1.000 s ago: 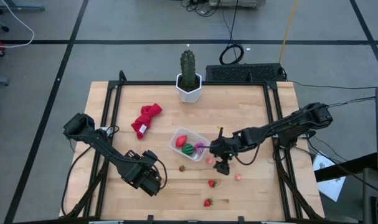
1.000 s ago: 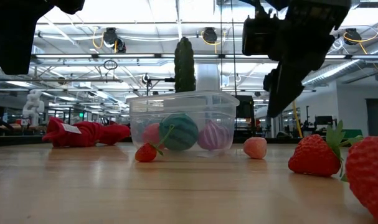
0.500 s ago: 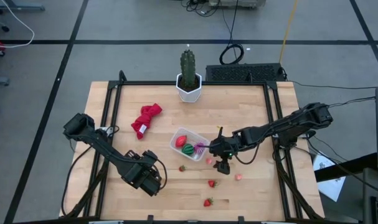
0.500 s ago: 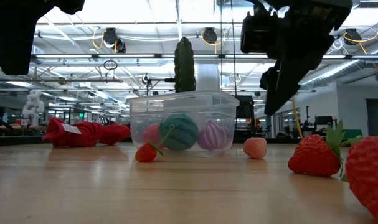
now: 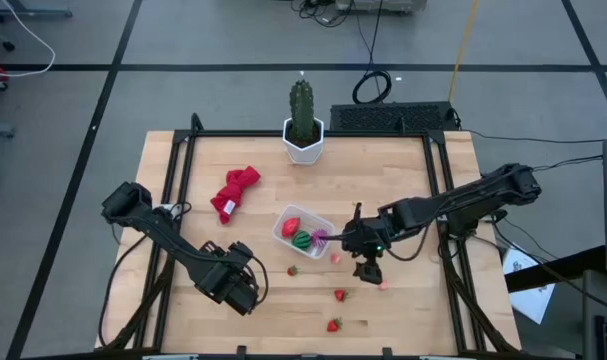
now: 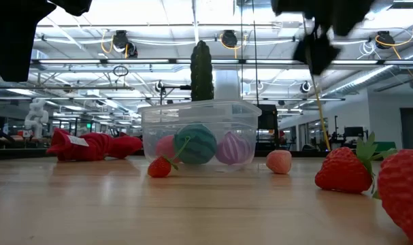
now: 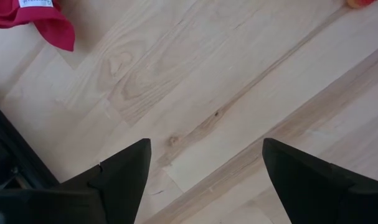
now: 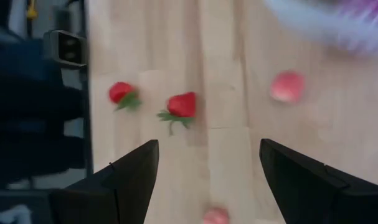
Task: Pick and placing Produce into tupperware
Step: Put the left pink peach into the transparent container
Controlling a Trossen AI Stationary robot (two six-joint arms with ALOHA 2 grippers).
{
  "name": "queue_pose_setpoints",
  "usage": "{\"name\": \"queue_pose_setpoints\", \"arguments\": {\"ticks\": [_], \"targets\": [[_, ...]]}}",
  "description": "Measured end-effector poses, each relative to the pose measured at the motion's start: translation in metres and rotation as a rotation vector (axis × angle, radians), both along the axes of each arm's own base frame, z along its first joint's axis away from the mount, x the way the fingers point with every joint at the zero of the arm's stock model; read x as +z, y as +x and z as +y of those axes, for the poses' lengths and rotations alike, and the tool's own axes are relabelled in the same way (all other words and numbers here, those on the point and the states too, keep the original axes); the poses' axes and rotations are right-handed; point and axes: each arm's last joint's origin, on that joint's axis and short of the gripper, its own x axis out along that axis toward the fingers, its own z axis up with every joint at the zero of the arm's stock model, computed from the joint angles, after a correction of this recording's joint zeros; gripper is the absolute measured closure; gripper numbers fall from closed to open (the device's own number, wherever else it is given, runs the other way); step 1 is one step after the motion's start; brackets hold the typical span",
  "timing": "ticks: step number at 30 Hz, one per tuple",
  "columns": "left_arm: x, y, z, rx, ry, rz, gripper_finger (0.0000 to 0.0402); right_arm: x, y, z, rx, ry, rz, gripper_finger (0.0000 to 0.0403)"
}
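Left gripper [image 5: 241,292]: parked low over bare table, fingers spread, holding nothing.
Tupperware [image 5: 286,221]: mid-table; three produce pieces already inside.
Right gripper [image 5: 369,270]: hovering right of the tub, fingers spread, empty.
Your move: centre over the pink piece [image 5: 383,284] just beside it, descend straight, then close.

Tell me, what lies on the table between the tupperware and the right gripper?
In the high view, one pink bit lies on the wood between the tupperware and the open, empty right gripper.

no legible text, labels or signs
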Motion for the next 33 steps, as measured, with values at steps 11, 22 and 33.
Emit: {"name": "queue_pose_setpoints", "arguments": {"ticks": [11,22,33], "targets": [[0.001,-0.003,0.002,0.028,0.019,0.019,0.0091,0.067,0.016,-0.008,-0.060,-0.154,0.063,0.0131],[0.002,-0.012,0.002,0.093,0.033,0.097,0.0091,-0.006,0.050,-0.008,-0.045,-0.288,0.362,0.0131],[0.002,-0.018,-0.005,0.101,0.037,0.086,0.0091,-0.014,0.065,0.010,-0.063,-0.266,0.203,0.0131]]}}
